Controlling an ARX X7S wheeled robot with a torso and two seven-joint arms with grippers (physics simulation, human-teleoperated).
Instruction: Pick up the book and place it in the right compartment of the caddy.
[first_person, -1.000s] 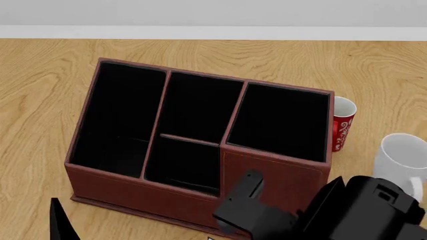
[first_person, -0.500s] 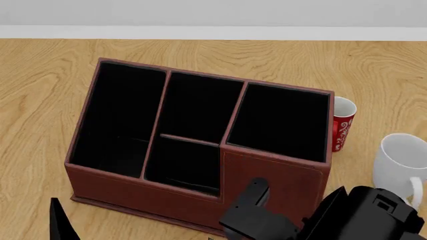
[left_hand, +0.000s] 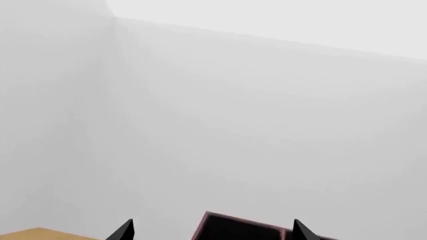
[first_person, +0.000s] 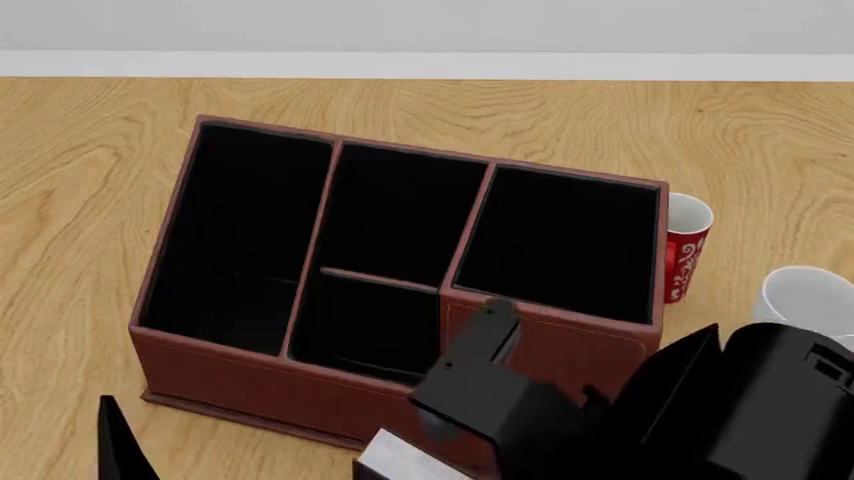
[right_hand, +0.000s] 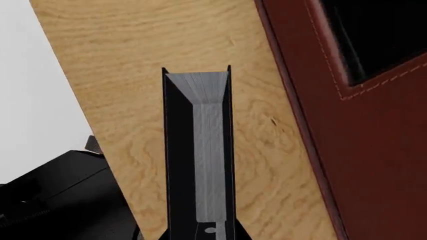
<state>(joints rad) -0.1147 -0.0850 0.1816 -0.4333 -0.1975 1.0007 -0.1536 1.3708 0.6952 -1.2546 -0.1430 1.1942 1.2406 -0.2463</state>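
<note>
Black covers of the book (right_hand: 199, 150) are clamped by the right gripper (right_hand: 200, 232), low in front of the caddy (first_person: 214, 360). If lifted too little, its edge could be knocked against the tall front wall. The right compartment (first_person: 561, 245) is seen empty, as are the others. The left gripper (left_hand: 210, 232) is spread wide, holding nothing.

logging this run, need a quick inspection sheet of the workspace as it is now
surface: wooden table, bare grain around the caddy
job's things: caddy upright; right compartment holds nothing; book held beside the caddy's front wall
clutter: red cup by the caddy's right wall, white mug further right
grippers: right gripper shut on the book; left gripper open, holding nothing
cables: nothing seen
surroundings: plain pale wall behind the table
</note>
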